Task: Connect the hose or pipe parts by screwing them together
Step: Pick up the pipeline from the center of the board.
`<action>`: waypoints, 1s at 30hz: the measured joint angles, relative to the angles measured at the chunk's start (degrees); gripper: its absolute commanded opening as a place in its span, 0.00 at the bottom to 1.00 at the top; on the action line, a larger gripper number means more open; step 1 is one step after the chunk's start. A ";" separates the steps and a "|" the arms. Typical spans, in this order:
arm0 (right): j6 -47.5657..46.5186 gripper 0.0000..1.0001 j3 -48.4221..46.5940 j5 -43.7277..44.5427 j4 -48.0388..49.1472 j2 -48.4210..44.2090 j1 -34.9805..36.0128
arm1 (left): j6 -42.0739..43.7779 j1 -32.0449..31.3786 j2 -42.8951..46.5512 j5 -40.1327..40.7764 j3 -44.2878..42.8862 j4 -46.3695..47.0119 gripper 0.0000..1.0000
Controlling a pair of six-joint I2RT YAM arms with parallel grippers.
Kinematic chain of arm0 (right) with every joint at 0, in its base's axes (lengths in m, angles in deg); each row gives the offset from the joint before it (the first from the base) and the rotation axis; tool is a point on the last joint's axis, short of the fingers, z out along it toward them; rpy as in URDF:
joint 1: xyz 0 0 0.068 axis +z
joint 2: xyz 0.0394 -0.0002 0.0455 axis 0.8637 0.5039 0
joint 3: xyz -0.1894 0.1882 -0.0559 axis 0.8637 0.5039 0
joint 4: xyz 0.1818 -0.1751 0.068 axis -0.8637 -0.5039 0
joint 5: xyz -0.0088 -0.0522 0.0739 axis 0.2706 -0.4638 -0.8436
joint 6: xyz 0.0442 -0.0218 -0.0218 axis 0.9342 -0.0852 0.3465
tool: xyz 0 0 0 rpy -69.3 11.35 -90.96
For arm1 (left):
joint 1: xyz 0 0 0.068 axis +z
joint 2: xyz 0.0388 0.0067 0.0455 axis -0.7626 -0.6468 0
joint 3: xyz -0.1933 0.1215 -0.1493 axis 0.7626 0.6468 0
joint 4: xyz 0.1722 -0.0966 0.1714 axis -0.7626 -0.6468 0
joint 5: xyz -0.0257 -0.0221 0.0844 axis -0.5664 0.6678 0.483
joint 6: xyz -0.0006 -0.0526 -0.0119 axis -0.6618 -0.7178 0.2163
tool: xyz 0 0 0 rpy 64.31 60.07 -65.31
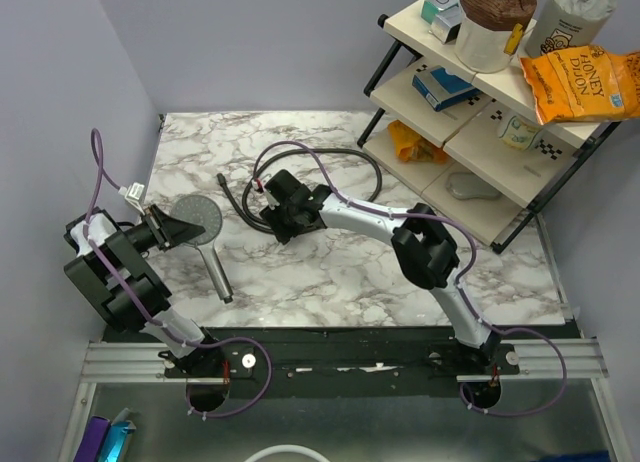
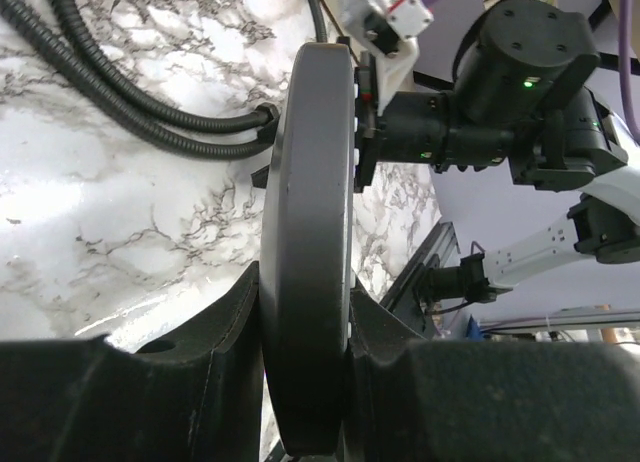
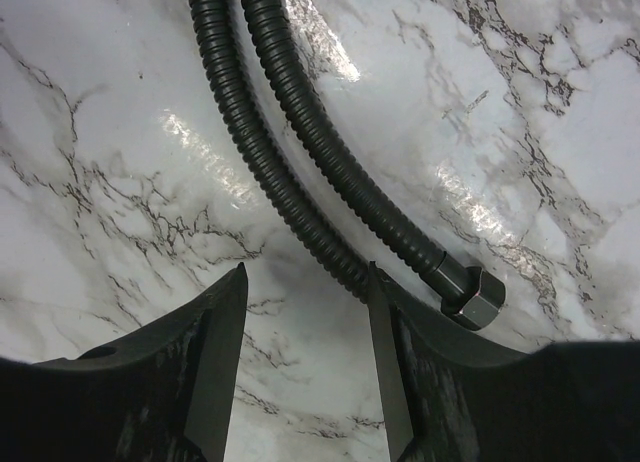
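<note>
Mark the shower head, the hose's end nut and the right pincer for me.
shower head (image 1: pixel 199 218), top view, on its round flat face.
hose end nut (image 3: pixel 474 300), right wrist view, on the side of the nut.
right pincer (image 3: pixel 306 282), right wrist view, midway between its fingertips.

Left wrist view: the dark grey round shower head (image 2: pixel 305 182) is seen edge-on only. Its flat face and handle are not shown. Its lower rim is hidden between the black fingers (image 2: pixel 200 382) of the left gripper (image 2: pixel 305 292).

The long black ribbed flexible hose (image 2: pixel 120 97) is cut off at the top and left edges.

Right wrist view: both hose runs are cut by the top edge. One run is lost behind a finger (image 3: pixel 400 362) of the right gripper (image 3: pixel 306 282); contact cannot be told.

Top view: the hose stretch beneath the right gripper is covered. The white tiered shelf rack (image 1: pixel 480 142) is cropped at the top and right. A white curved rim (image 1: pixel 280 452) at the bottom edge cannot be identified.
</note>
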 measured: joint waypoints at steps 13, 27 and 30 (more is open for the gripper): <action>-0.02 0.45 -4.59 -0.83 -1.40 4.33 0.00 | 2.45 0.00 2.23 -0.48 0.04 -2.32 0.00; 8.87 0.08 33.27 0.68 7.41 -19.65 0.66 | 2.54 0.44 4.94 -0.52 0.35 -2.58 0.00; 11.65 0.24 43.25 2.19 7.06 -27.54 2.62 | 2.60 0.42 6.64 -0.50 1.22 -2.60 0.00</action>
